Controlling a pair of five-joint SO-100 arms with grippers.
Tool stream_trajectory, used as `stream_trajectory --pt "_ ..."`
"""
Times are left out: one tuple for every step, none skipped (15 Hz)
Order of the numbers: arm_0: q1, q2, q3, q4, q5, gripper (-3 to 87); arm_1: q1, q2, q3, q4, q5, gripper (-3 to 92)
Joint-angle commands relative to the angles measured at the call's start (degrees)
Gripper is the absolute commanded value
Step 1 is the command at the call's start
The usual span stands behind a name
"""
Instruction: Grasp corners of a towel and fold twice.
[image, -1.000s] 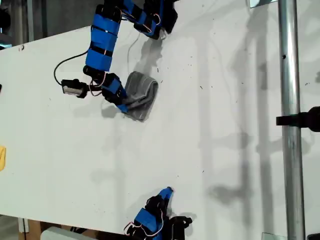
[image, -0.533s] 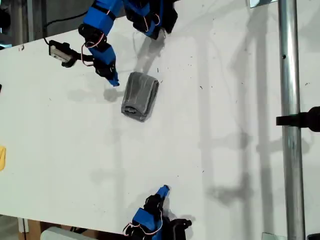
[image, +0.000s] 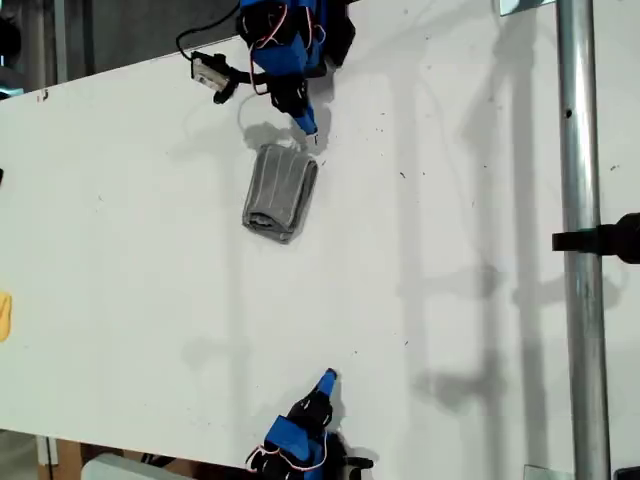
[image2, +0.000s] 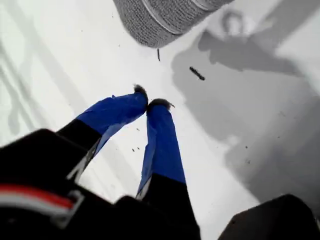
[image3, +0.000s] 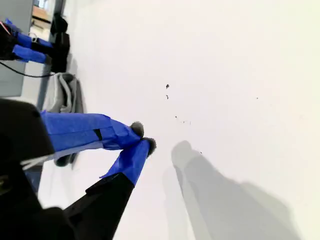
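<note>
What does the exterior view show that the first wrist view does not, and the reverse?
Only the exterior view shows the whole folded towel, my second end effector near that view's bottom edge, the metal pole at its right and a yellow object at its left edge. Only the first wrist view shows my first end effector close up, tips together and empty, with a small dark speck on the table beyond them. Both show the towel, the white table and my first end effector just off the towel's edge.
</note>
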Motion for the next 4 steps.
stream_trajectory --pt "-0.8 0.4 0.3 -0.4 0.2 -0.4 0.3 1.7 -0.7 1.1 1.4 4.4" --pt "-0.8 0.4 0.3 -0.4 0.2 -0.4 2.0 1.7 -0.7 1.1 1.1 4.4" --pt "-0.9 0.4 0.3 -0.4 0.2 -0.4 3.3 1.7 -0.7 1.1 1.1 4.4" --pt "-1.0 0.4 0.3 -0.4 0.2 -0.4 4.4 1.7 -0.7 1.1 1.1 4.4"
